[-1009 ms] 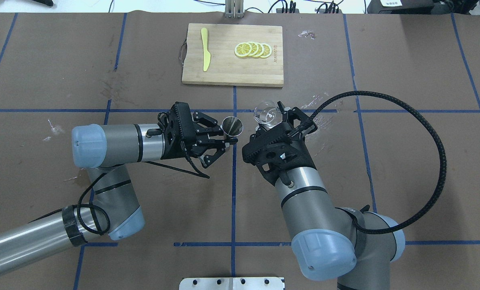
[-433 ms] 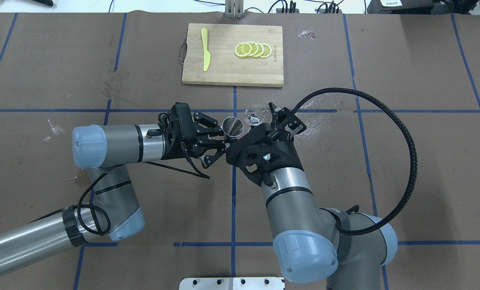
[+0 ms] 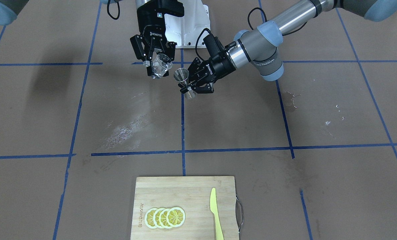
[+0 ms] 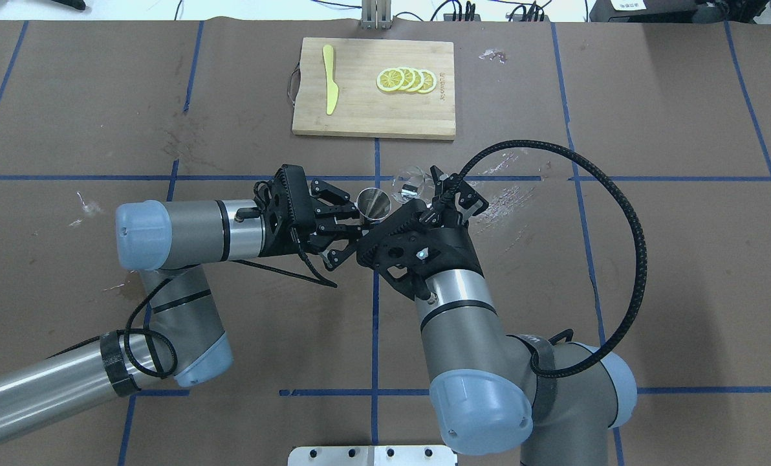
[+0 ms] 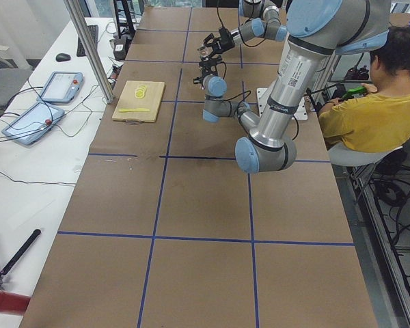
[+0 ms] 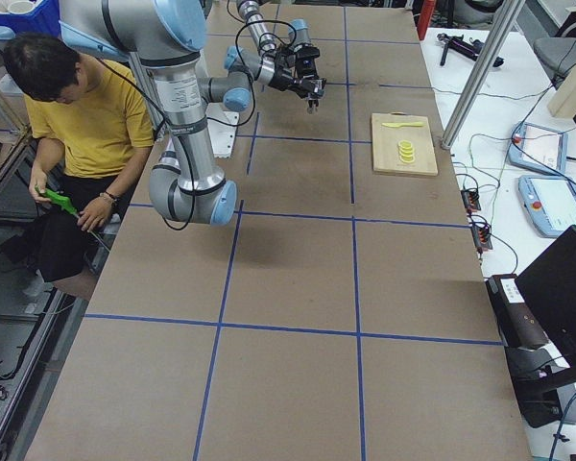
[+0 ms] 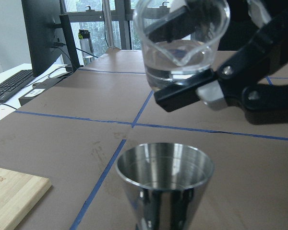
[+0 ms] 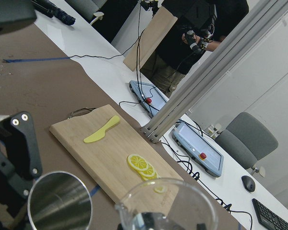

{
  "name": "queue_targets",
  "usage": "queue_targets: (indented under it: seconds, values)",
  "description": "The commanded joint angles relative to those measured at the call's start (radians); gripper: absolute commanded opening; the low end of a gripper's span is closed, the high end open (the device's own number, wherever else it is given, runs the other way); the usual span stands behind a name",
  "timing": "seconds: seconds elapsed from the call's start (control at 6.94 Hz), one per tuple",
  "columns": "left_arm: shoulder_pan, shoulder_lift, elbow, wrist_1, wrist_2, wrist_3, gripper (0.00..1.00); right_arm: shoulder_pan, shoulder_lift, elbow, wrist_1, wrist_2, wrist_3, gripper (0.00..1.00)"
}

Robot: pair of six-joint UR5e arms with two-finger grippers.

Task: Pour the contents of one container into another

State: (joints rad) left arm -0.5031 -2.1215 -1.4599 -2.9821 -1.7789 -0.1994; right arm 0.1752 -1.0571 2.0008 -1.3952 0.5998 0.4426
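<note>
Though overhead hides it, left wrist view shows liquid (image 7: 176, 75) in beaker (image 7: 180, 45); right gripper (image 3: 158, 69) clamps beaker — left gripper (image 3: 187, 88), jigger (image 7: 165, 184)

The clear glass beaker (image 7: 180, 57), a little clear liquid inside, hangs slightly tilted at top centre, pouring lip toward the steel hourglass jigger (image 7: 165, 184), upright at bottom centre, apart, both off the worktop (image 7: 62, 96).

I log a brown worktop (image 4: 683, 291) gridded with blue tape (image 4: 334, 392). A wooden cutting board (image 4: 366, 110) lies flat on it.
</note>
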Motion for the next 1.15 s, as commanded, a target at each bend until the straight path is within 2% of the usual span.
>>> queue_targets:
  seconds: [0.0,0.58,0.87,1.01]
  values:
    - [0.0,0.0,0.0,-0.002,0.001,0.0,0.0,0.0,0.026,0.0,-0.053,0.0,-0.033,0.0]
    - [0.0,0.0,0.0,-0.002,-0.001,0.0,0.0,0.001,0.051,-0.002,-0.099,-0.002,-0.099,0.0]
    - [0.0,0.0,-0.002,-0.002,-0.001,-0.002,0.0,0.001,0.066,-0.002,-0.162,-0.02,-0.152,0.0]
    - [0.0,0.0,-0.002,-0.002,-0.001,-0.002,0.0,0.001,0.071,0.0,-0.177,-0.055,-0.277,0.0]
